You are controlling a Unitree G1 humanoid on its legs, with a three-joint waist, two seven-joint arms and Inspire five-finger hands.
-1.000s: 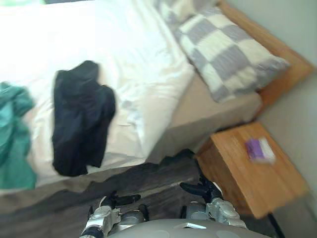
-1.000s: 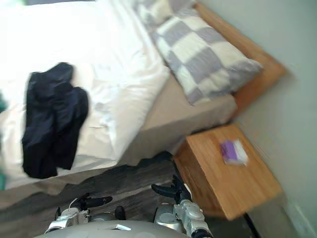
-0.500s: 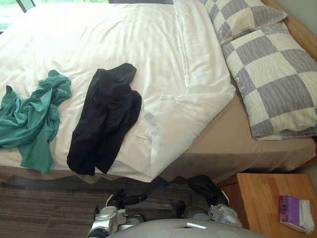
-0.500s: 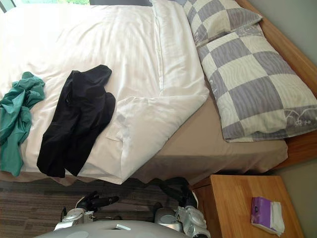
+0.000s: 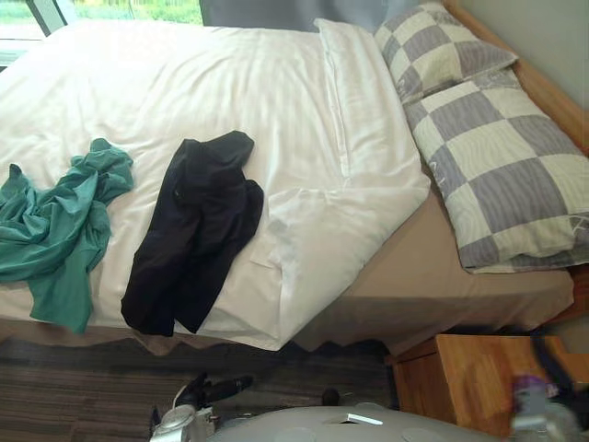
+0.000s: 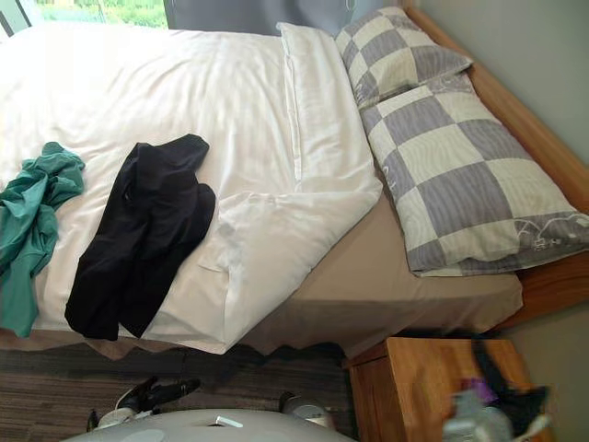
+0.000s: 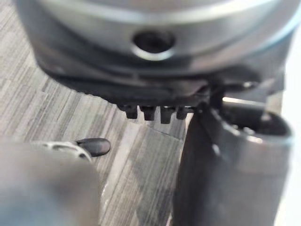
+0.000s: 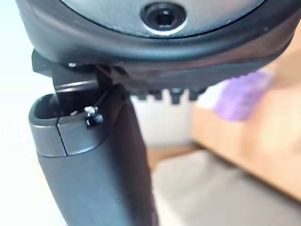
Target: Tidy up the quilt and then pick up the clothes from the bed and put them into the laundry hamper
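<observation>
The white quilt (image 5: 230, 110) covers the bed, with its near corner (image 5: 340, 230) folded back off the tan sheet (image 5: 442, 267). A black garment (image 5: 193, 239) lies crumpled on the quilt near the bed's front edge. To its left, a green garment (image 5: 55, 230) hangs partly over that edge. My left hand (image 5: 210, 390) is low in front of the bed with relaxed fingers, holding nothing; its thumb (image 7: 230, 160) stands above the floor. My right hand (image 6: 497, 391) is a blur over the nightstand, with its thumb (image 8: 94, 160) straight and nothing in it.
Two grey-and-cream checked pillows (image 5: 502, 175) lie at the head of the bed against a wooden headboard (image 5: 552, 92). A wooden nightstand (image 5: 460, 378) stands at the lower right with a purple tissue pack (image 8: 240, 94) on it. Dark plank floor (image 5: 74, 387) runs along the bed.
The camera has swung, bringing more of the bed into view. My right hand has moved right, from in front of the bed to above the nightstand. The clothes and quilt lie as before.
</observation>
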